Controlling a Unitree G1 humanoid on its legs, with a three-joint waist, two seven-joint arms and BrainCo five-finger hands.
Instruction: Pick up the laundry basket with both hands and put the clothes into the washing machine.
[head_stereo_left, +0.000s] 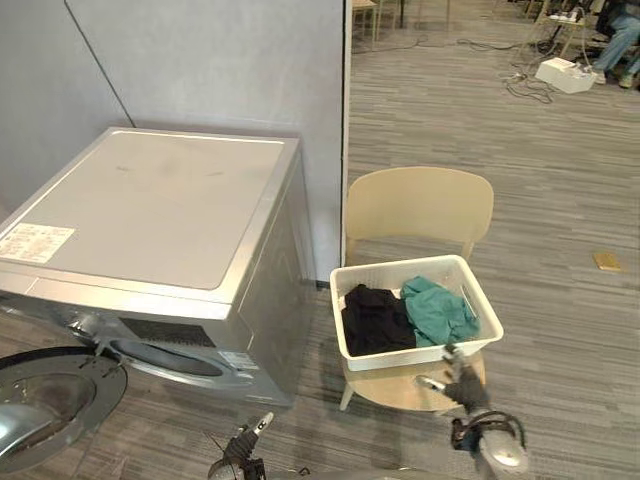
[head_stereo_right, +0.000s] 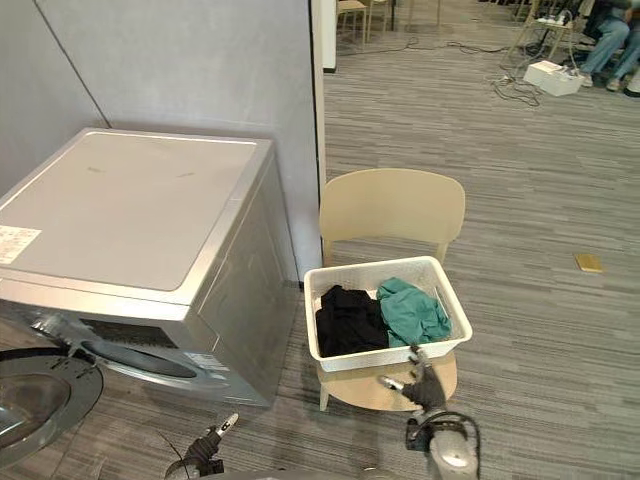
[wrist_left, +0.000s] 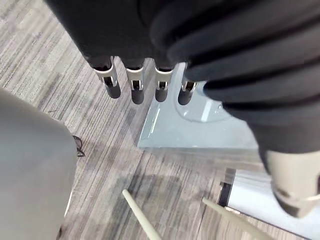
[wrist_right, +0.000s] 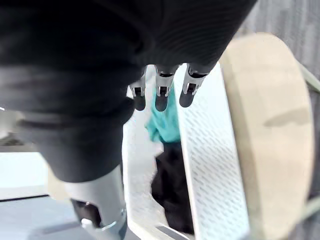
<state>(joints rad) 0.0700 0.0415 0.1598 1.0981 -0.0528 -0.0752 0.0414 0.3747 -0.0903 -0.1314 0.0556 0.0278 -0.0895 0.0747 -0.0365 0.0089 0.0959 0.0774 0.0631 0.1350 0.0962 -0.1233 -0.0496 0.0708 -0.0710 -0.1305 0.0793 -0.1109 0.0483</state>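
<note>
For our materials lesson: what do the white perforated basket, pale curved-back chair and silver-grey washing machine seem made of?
White perforated basket: probably matt moulded plastic, its walls evenly holed. Pale curved-back chair: likely smooth plywood, thin and bent. Silver-grey washing machine: seemingly painted metal, flat panels, soft sheen.

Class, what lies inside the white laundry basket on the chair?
A black garment and a teal garment lie side by side. They cover part of the floor of the basket, so anything beneath cannot be seen.

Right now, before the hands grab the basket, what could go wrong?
The right hand is by the laundry basket while the left hand hangs well away, so a one-sided lift might tip it off the chair. The washing machine door stands open low at left and might get bumped.
</note>
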